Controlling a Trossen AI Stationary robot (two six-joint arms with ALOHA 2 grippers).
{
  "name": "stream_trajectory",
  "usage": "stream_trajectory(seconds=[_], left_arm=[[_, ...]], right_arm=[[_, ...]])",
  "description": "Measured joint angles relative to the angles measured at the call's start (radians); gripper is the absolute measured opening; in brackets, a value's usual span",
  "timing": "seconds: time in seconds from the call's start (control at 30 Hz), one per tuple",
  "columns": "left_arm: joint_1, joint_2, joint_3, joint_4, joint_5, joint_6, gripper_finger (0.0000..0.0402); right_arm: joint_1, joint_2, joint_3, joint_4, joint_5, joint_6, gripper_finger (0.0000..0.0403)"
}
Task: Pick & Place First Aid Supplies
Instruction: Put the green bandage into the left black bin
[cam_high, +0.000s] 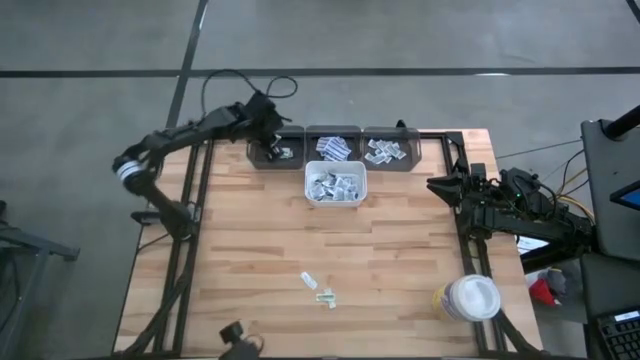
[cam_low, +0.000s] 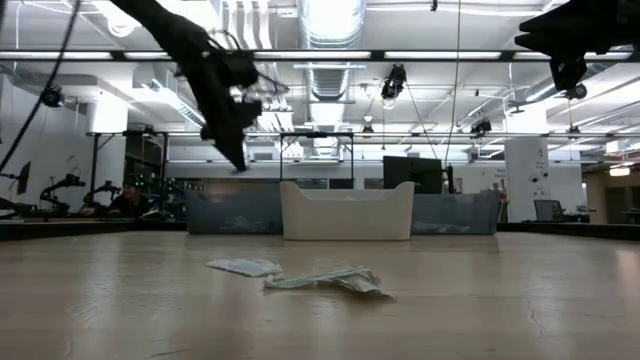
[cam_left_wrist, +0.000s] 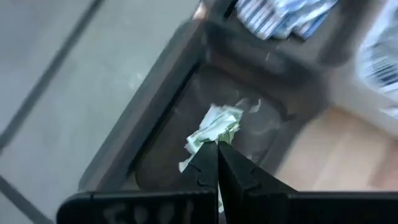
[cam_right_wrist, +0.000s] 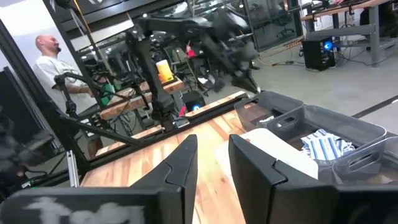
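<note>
My left gripper (cam_high: 272, 150) hovers over the leftmost of three dark bins (cam_high: 262, 158) at the table's far edge and is shut on a crumpled greenish-white sachet (cam_left_wrist: 214, 127). In the low view the left gripper (cam_low: 238, 160) points down, just above bin height. Two more sachets (cam_high: 310, 281) (cam_high: 326, 297) lie flat on the wood near the near edge, also seen in the low view (cam_low: 245, 267) (cam_low: 330, 280). The middle (cam_high: 333, 147) and right (cam_high: 388, 151) dark bins and the white bin (cam_high: 335, 185) hold further sachets. My right gripper (cam_right_wrist: 211, 158) is open, waiting raised at the table's right edge (cam_high: 440, 186). My left gripper pinches the greenish-white sachet by one end (cam_left_wrist: 216, 140) between its two shut fingertips, coming from above and pointing down. The crumpled sachet sticks out beyond the fingertips, over the leftmost dark bin's floor. My left fingertips are well clear of the bin floor.
A white round lidded tub (cam_high: 470, 298) stands at the near right corner. The white bin (cam_low: 347, 210) sits in front of the dark bins. Bare wood lies between the bins and the loose sachets. A person (cam_right_wrist: 50, 59) stands beyond the table.
</note>
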Motion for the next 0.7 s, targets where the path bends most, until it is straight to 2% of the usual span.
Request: stream_trajectory(seconds=[0.27, 0.43, 0.7], left_arm=[[0.009, 0.26, 0.109, -0.017, 0.01, 0.068, 0.0], [0.013, 0.343, 0.183, -0.034, -0.004, 0.076, 0.0007], [0.015, 0.349, 0.25, -0.069, -0.024, 0.075, 0.01]], right_arm=[[0.0, 0.0, 0.0, 0.001, 0.0, 0.0, 0.0084], [0.0, 0.0, 0.0, 0.001, 0.0, 0.028, 0.0073], [0.0, 0.0, 0.0, 0.001, 0.0, 0.028, 0.0063]])
